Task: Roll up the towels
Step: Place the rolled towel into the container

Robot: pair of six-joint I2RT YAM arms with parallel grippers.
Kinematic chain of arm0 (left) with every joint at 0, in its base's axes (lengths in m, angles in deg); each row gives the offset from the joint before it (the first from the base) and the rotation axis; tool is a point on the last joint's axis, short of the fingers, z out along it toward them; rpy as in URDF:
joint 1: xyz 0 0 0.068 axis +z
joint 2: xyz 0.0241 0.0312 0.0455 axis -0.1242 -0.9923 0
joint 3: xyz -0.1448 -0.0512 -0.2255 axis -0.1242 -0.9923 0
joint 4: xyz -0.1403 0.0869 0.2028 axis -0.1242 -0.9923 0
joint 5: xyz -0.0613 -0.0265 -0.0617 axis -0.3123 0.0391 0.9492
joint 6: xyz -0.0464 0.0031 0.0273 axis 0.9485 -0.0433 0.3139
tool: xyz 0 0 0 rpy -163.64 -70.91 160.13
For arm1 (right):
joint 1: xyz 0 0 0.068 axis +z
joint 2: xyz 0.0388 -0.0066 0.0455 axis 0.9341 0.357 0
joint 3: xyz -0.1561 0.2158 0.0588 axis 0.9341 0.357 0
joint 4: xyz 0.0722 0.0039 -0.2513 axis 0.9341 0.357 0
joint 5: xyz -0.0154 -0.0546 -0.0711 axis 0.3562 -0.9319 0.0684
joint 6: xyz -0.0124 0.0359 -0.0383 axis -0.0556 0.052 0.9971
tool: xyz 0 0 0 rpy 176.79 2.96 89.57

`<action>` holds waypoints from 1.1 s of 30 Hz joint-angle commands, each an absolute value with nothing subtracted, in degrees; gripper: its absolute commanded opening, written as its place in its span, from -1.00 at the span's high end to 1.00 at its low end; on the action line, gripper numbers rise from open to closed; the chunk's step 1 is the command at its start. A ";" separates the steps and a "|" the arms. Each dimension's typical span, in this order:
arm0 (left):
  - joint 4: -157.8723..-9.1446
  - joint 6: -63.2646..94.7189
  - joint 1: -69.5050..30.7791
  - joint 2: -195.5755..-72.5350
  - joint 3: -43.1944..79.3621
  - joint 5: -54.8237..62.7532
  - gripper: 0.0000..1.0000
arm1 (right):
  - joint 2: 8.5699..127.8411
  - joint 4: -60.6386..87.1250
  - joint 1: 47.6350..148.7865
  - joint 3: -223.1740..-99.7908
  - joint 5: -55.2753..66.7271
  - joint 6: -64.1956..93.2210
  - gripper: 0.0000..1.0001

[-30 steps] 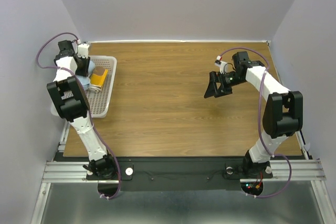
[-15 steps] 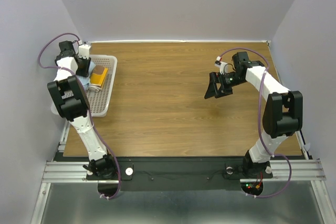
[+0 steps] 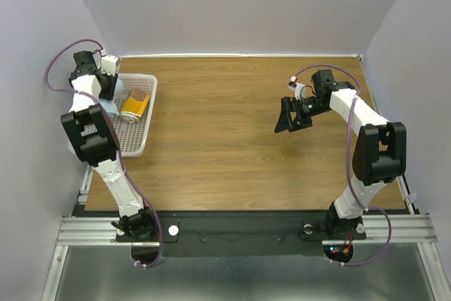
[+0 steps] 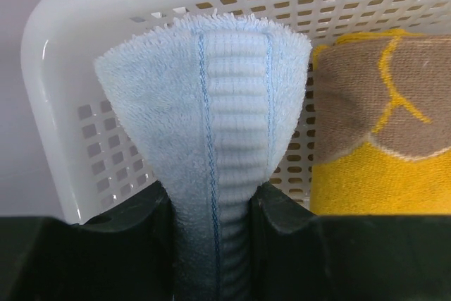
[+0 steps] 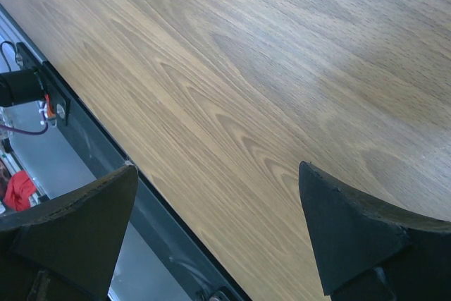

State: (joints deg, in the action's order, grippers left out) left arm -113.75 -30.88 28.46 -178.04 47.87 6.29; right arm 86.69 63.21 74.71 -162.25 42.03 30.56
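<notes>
Towels (image 3: 134,103) are both at the far-left corner of the desk (image 3: 225,153), inside the white perforated basket (image 3: 144,135). There the yellow towel (image 4: 380,181) lies as a compact bundle that looks already rolled, just beside the blue towel (image 4: 232,89). The blue cloth is bunched and clamped between the left fingers (image 4: 106,244), its ribbed end fanning out against the basket wall. Whether it is properly rolled cannot be told. The right fingers (image 5: 352,237) stand wide apart over bare wood, well away, holding nothing. By my judgement one roll is done, and the blue one is either being stowed or has yet to be rolled.
</notes>
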 commanded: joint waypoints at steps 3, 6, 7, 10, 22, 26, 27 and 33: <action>-113.47 -32.85 29.20 -176.77 47.52 5.28 1.00 | 86.88 63.89 74.45 -164.25 42.73 31.17 -1.00; -113.47 -33.12 29.20 -178.35 47.52 6.07 1.00 | 87.32 63.89 74.44 -164.69 42.82 31.17 -1.00; -113.47 -33.03 29.20 -178.62 47.60 6.60 1.00 | 87.41 63.98 74.45 -164.77 42.73 31.17 -1.00; -113.47 -32.86 29.20 -180.29 47.87 7.39 1.00 | 87.58 64.06 74.44 -164.86 42.73 31.17 -1.00; -113.65 -29.95 29.20 -186.18 52.26 8.97 0.62 | 87.41 64.15 74.44 -164.51 42.73 31.61 -1.00; -115.40 -29.51 29.20 -186.09 54.63 9.50 0.30 | 87.23 64.15 74.44 -164.77 43.08 31.52 -1.00; -115.76 -29.51 29.20 -186.00 54.98 9.59 0.21 | 87.23 64.15 74.36 -164.86 43.17 31.52 -1.00; -118.39 -29.69 29.20 -181.71 56.22 9.15 -0.56 | 86.71 64.24 74.36 -165.39 43.79 31.70 -1.00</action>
State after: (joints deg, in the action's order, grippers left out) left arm -116.33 -30.29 28.87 -186.52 53.09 8.39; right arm 88.07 63.41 74.71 -162.29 42.09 30.67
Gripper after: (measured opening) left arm 0.738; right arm 0.999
